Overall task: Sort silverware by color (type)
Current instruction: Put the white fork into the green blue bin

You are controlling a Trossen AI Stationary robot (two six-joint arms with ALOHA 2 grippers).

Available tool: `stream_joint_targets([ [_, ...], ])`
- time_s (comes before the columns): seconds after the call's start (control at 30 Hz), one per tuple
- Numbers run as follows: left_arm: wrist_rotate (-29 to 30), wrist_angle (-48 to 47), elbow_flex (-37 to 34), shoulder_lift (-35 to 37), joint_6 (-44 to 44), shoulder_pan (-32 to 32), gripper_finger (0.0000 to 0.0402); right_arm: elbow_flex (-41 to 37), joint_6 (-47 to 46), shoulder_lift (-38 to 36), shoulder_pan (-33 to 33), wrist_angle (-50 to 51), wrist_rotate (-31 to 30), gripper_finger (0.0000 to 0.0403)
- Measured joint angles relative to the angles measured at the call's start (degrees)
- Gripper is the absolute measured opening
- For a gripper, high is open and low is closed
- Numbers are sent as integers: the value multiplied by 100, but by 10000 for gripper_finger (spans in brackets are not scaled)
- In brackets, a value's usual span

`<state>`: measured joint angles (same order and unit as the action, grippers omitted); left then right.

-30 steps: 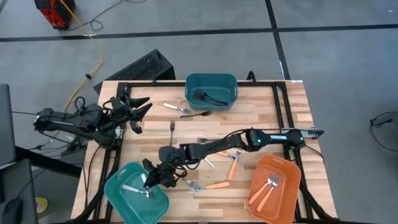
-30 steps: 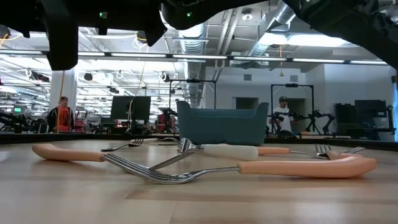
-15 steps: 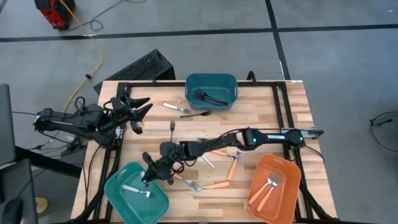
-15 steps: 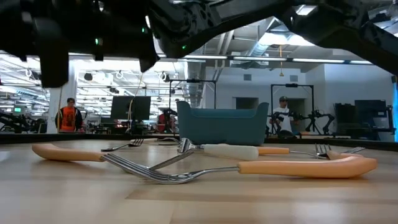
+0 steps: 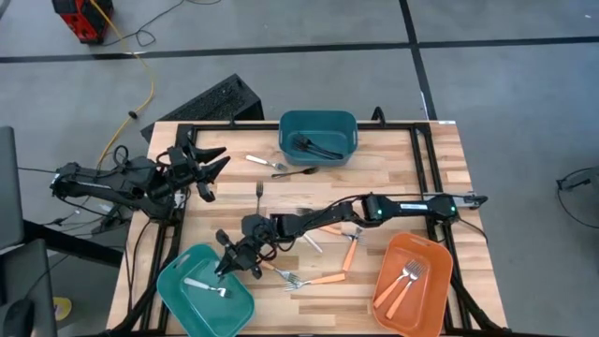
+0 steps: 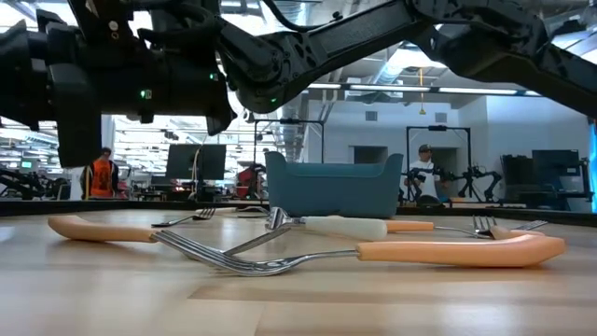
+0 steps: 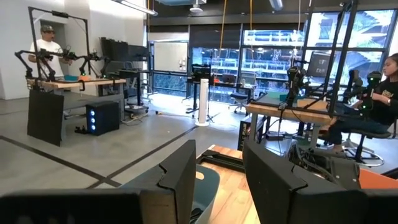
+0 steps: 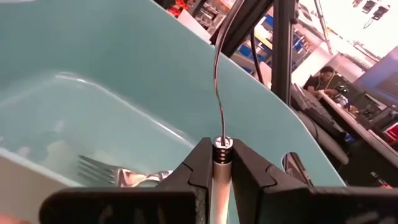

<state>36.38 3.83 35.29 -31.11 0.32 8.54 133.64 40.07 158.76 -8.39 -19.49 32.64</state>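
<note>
Over the near left corner of the counter [image 5: 412,178], the right hand [image 5: 227,259] hangs at the edge of the light teal bin [image 5: 178,281], its arm stretched across from the right side. Its fingers [image 8: 202,163] are closed on a white-handled utensil [image 8: 217,171], whose thin metal stem curves upward between them; the head of the utensil is out of view. One white-handled fork [image 5: 204,285] lies in the bin beneath.

Beside the counter's left edge, the left hand [image 5: 208,168] rests in the air, fingers [image 7: 180,177] spread apart and holding nothing.

Remaining silverware, high view: two orange-handled forks [image 5: 406,281] lie in the orange bin [image 5: 435,257] at the near right; dark utensils [image 5: 316,147] lie in the dark teal bin [image 5: 318,120] at the far middle. Loose on the counter are a white-handled utensil [image 5: 258,161] and a dark utensil [image 5: 298,171] near the dark teal bin, a silver fork [image 5: 259,195] just nearer, and a cluster close to the right arm: an orange-handled fork [image 5: 318,279] lying flat, a second orange-handled utensil [image 5: 351,251] angled beside it, and a white-handled piece [image 5: 314,244] between arm and cluster.

Low view: crossed forks [image 6: 270,257] with orange handles lie in the foreground, tines touching the counter; people stand in the room behind.
</note>
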Motion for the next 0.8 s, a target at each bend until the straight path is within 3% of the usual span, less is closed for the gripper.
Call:
stream_joint_targets([
  [0.27,1,-15,0,-1,-2,0,119,0,-173,0,8,13,-77,61],
  [0.47,2,-15,0,-2,0,0,118,0,-332,0,26,15,-109,95],
  [0.8,1,-15,0,-1,2,0,118,0,-533,0,66,41,-127,91],
])
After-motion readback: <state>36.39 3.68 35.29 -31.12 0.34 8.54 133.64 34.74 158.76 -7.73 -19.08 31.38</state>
